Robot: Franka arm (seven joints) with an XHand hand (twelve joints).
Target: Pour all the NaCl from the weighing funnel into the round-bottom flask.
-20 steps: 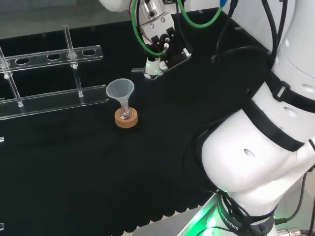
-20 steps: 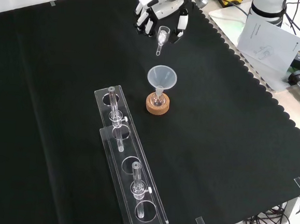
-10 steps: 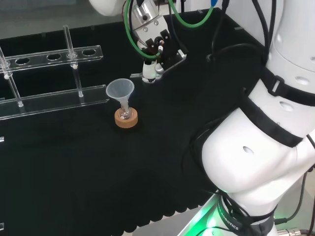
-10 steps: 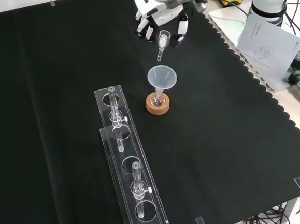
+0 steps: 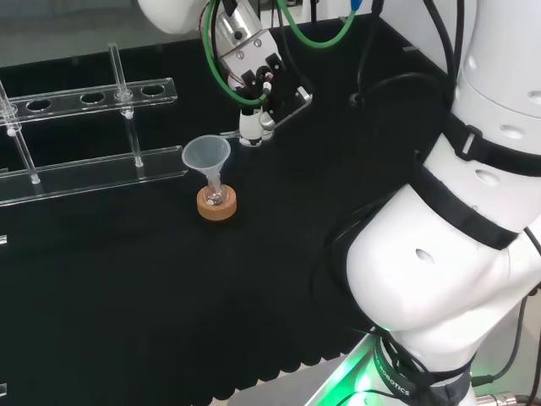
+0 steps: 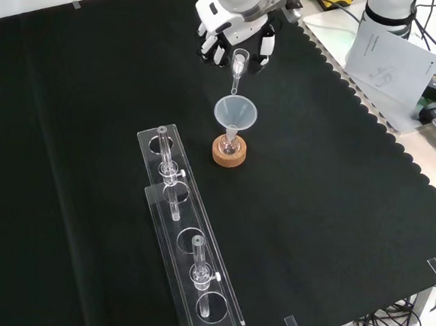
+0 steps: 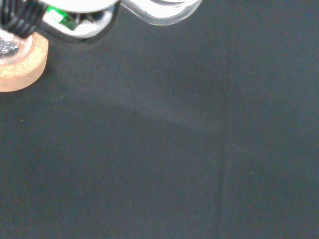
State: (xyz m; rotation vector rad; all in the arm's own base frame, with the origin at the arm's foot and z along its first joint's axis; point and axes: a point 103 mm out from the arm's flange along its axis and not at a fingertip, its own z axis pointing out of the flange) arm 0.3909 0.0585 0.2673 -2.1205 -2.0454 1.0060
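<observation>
A small round-bottom flask [image 6: 229, 144] sits on a cork ring [image 6: 228, 152] with a clear plastic funnel [image 6: 235, 112] in its neck; in the head view the funnel [image 5: 206, 155] stands left of the hand [image 5: 258, 85]. The hand [image 6: 236, 30] is shut on a clear weighing funnel [image 6: 238, 66] with white powder in its upper part. Its stem points down at the plastic funnel's rim, just above it. In the wrist view the cork ring [image 7: 17, 68] shows at the edge.
A clear acrylic rack [image 6: 185, 240] with a few glass tubes lies in front of the flask in the front view; in the head view the rack [image 5: 84, 135] stands to the left. Papers [image 6: 388, 59] lie past the cloth's scalloped edge.
The hand has carried the weighing funnel toward the flask, nearer in the front view and leftward in the head view. Its stem now hangs just over the plastic funnel's rim.
</observation>
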